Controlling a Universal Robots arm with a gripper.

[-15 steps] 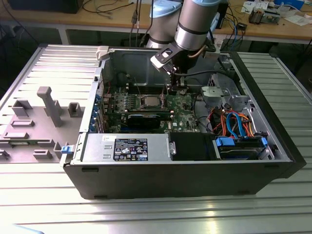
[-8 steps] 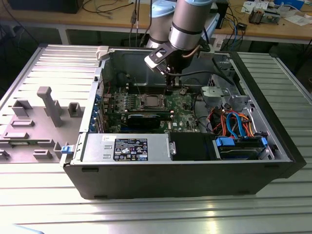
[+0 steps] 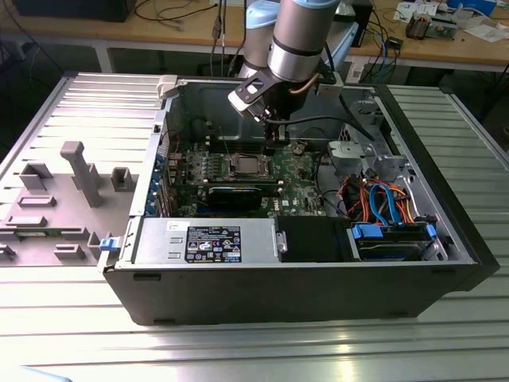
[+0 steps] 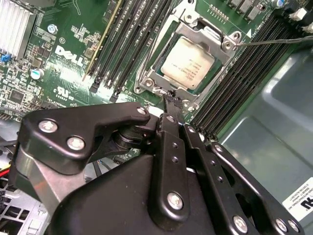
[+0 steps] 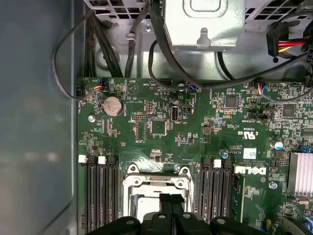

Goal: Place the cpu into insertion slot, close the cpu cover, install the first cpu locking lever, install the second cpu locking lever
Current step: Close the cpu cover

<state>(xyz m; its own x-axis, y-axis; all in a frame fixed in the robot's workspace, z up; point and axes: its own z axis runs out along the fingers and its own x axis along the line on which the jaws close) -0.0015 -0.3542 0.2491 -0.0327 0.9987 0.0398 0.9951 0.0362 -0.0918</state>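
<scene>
The cpu [image 4: 188, 61], a silver-grey square chip, lies in the insertion slot [image 4: 146, 81] on the green board. The shiny steel cpu cover [image 4: 208, 33] lies down around it, its window showing the chip. A thin metal locking lever [image 4: 276, 40] sticks out from one socket corner, away from the frame. My gripper [image 4: 170, 100] is shut with nothing seen between its black fingers, the tips just at the socket's edge. In the first wrist view the gripper [image 5: 171, 199] stands over the cover [image 5: 131, 182]. In the exterior view the gripper [image 3: 273, 137] hangs slightly behind the socket [image 3: 246, 165].
Long black memory slots [image 4: 124, 46] flank the socket on both sides. A black graphics card [image 3: 238, 195] lies in front of it. Cables [image 3: 382, 199] and a drive cage [image 3: 394, 239] fill the case towards the exterior view's right. The case wall [image 5: 36, 122] is close by.
</scene>
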